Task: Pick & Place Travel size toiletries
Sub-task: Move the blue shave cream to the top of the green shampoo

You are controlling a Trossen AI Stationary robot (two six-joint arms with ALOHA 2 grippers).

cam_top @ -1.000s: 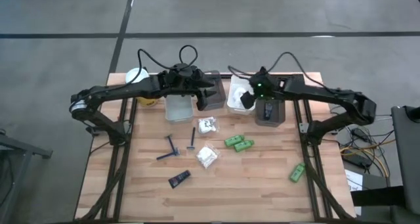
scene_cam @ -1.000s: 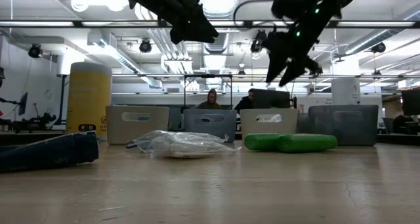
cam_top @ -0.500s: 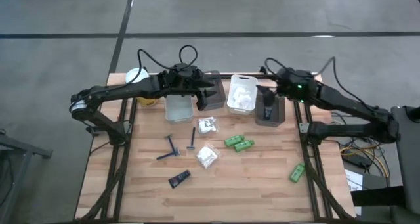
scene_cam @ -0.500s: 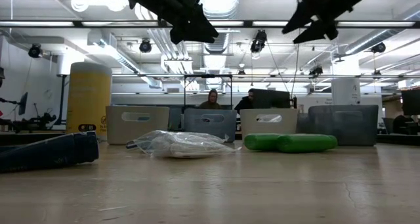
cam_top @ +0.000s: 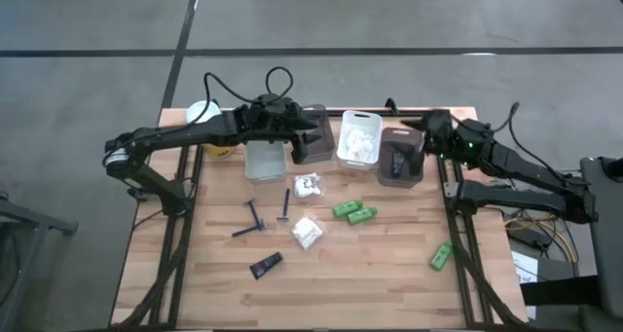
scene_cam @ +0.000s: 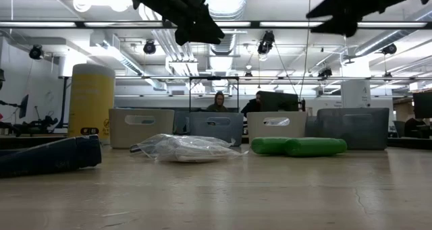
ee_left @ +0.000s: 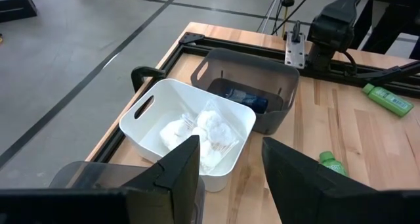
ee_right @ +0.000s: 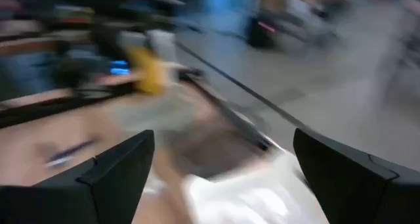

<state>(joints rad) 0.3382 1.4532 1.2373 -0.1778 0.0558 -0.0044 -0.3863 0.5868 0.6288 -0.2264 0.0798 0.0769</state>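
Note:
Toiletries lie loose on the wooden table in the high view: three dark blue razors (cam_top: 255, 216) (cam_top: 285, 204), white crinkly packets (cam_top: 309, 186) (cam_top: 307, 232), a dark blue tube (cam_top: 265, 265), a pair of green tubes (cam_top: 352, 212) and a lone green tube (cam_top: 440, 256). More packets (ee_left: 207, 129) lie in the white bin (cam_top: 358, 139). My left gripper (ee_left: 230, 175) hovers open above the far bins (cam_top: 307, 128). My right gripper (ee_right: 223, 178), open and empty, is high beside the grey bin (cam_top: 399, 165), near the far right corner (cam_top: 419, 128).
A yellow canister with a white lid (cam_top: 204, 115) stands at the far left. A clear bin (cam_top: 265, 160) and a dark grey bin (cam_top: 313, 142) sit under the left arm. The grey bin holds a dark blue item (ee_left: 239, 98). People sit in the room beyond the table (scene_cam: 217, 102).
My right gripper has swung away from above the white bin toward the table's right edge and risen, tipping from pointing down to nearly level. The left arm and the loose toiletries have stayed put.

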